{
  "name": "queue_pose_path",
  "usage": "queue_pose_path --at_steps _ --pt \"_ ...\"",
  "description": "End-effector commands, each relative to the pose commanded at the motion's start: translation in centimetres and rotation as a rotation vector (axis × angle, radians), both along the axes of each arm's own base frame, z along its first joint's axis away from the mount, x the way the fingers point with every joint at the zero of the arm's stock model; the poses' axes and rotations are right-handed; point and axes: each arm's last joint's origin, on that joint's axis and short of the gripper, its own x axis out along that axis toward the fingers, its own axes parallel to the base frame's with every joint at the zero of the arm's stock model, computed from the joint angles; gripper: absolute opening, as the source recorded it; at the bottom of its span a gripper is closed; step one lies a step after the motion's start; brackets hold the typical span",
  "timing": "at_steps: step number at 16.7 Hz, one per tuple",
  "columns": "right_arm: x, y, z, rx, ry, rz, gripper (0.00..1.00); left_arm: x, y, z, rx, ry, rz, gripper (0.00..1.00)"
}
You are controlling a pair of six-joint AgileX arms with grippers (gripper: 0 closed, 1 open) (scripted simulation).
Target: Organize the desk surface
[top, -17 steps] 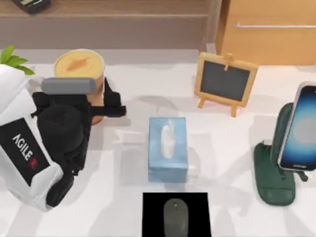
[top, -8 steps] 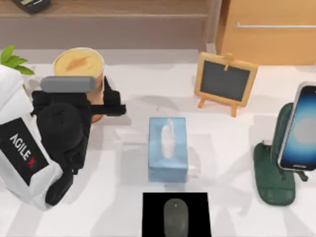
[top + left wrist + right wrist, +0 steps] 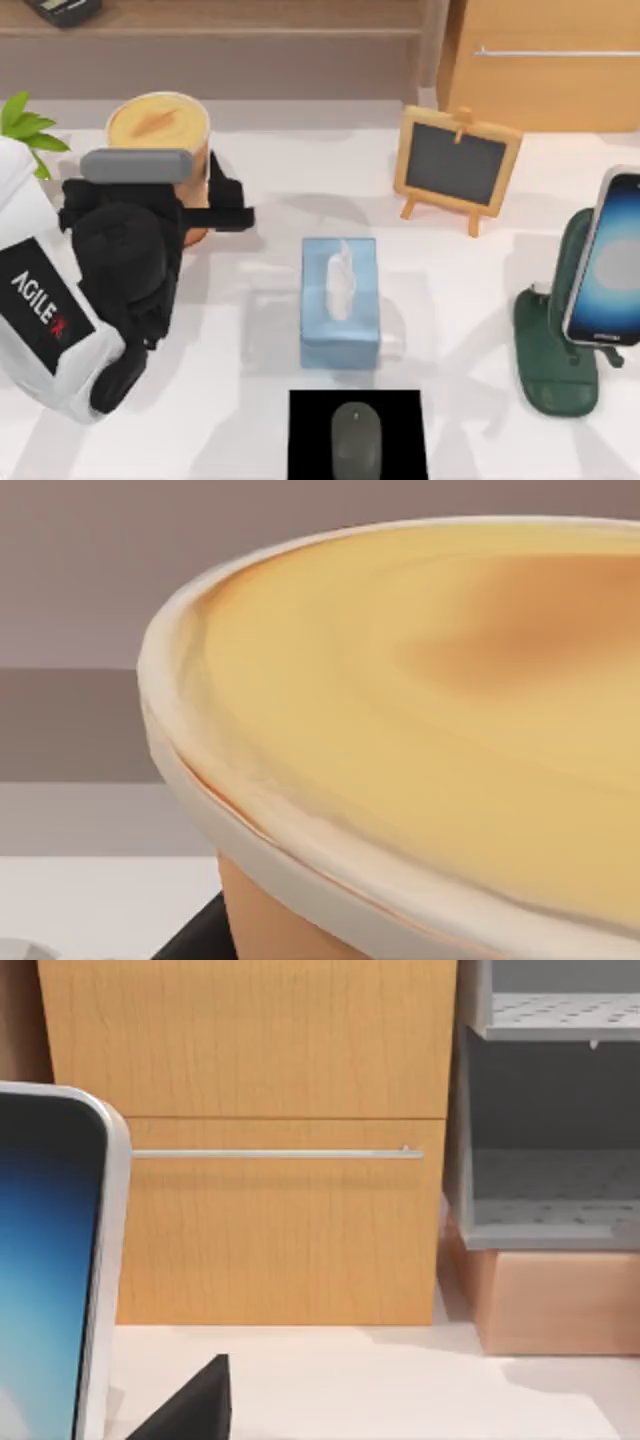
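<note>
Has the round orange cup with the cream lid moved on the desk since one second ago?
Yes, slightly. The cup, at the left claw, has shifted toward the wooden shelf at the back.

A tan wooden cabinet [image 3: 545, 65] with a metal handle [image 3: 270, 1154] stands beside grey shelving [image 3: 550, 1110].

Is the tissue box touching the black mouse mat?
Apart. In the top view a strip of white desk surface shows between the tissue box and the black mat.
</note>
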Motion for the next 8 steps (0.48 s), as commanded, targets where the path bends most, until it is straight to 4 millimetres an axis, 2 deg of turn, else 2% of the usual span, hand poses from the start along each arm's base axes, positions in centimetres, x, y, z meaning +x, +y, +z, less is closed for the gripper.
queue_pose_path --at_steps 3,8 --pt "0.0 0.0 0.0 0.0 0.0 0.0 1.0 0.4 -0.1 0.7 -0.024 -0.022 0.011 0.0" --pt "0.0 0.0 0.0 0.0 0.0 0.0 1.0 2.6 -0.5 3.9 -0.094 -0.072 0.04 0.0"
